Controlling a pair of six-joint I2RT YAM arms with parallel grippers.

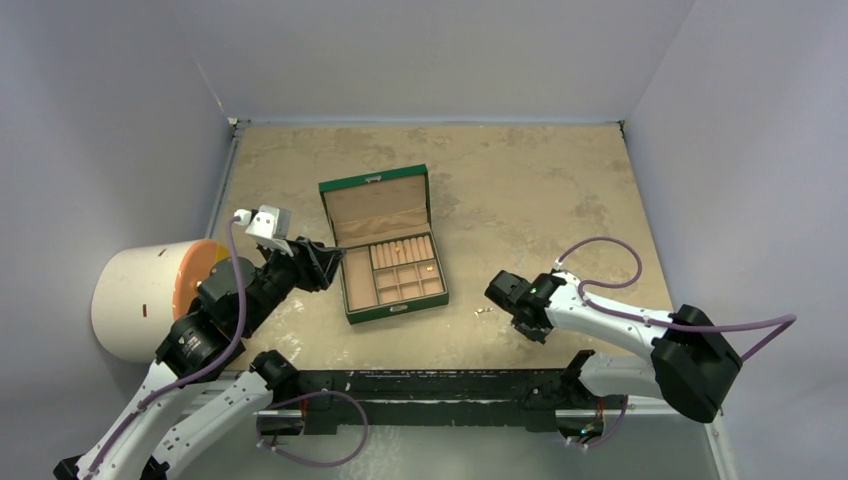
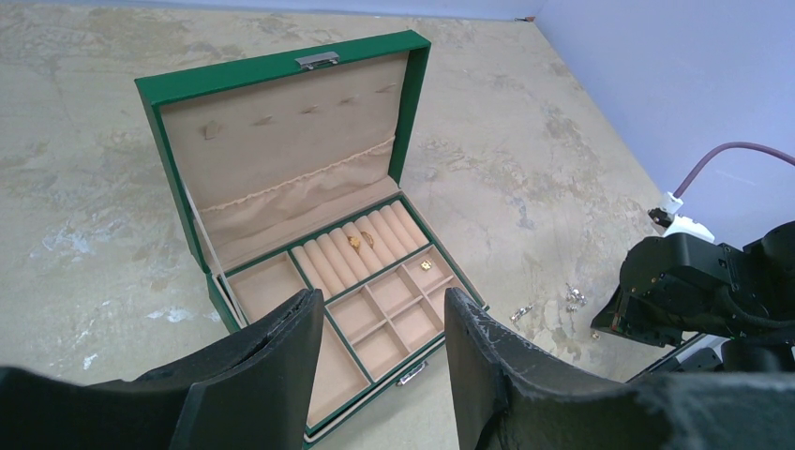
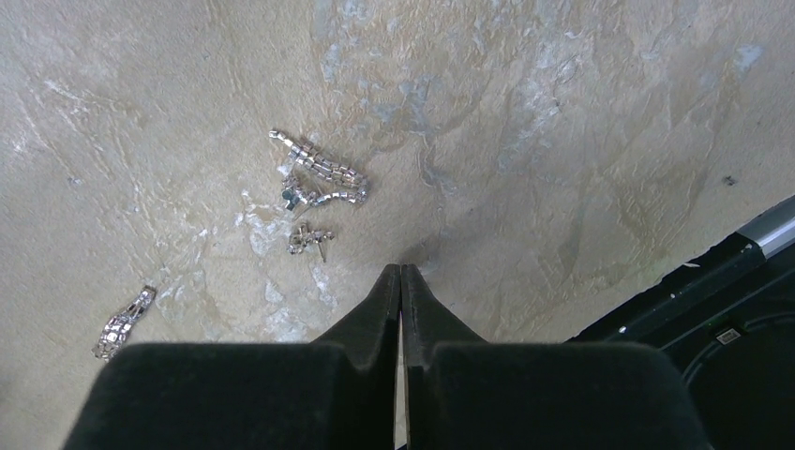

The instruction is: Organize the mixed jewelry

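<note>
The right pincer (image 3: 401,272) is clenched, its black fingertips pressed together at the tan surface (image 3: 581,112), close to the near edge. Nothing shows between the tips, though a piece too tiny to see could be pinched there.

The unsorted silver jewelry lies just beyond them. It consists of a linked silvery loop (image 3: 319,173), a small stud earring (image 3: 309,239) nearest the tips, and a short linked strip (image 3: 122,323) well apart toward the jewelry box.

The main risk appears to be that the pincer has closed on nothing and would lift away empty. If the tips drag on the surface, they could flick the stud toward the black rail (image 1: 440,385) along the near edge. A smaller piece touches the loop, so the two may come up tangled. Anything this small could also slip out on the way across.

The open green jewelry box (image 1: 385,250) sits mid-surface, its lid upright. Gold earrings (image 2: 361,240) already rest on the ring rolls, and a gold piece (image 2: 425,265) lies in a small compartment.

The left pincer (image 2: 382,309) hovers at the box's left side, released and half spread, holding nothing. It crowds that side of the box, and the box's raised right wall stands between the silver pieces and the compartments.

A white drum with an orange end (image 1: 140,300) sits at the surface's left edge, clear of the work.
</note>
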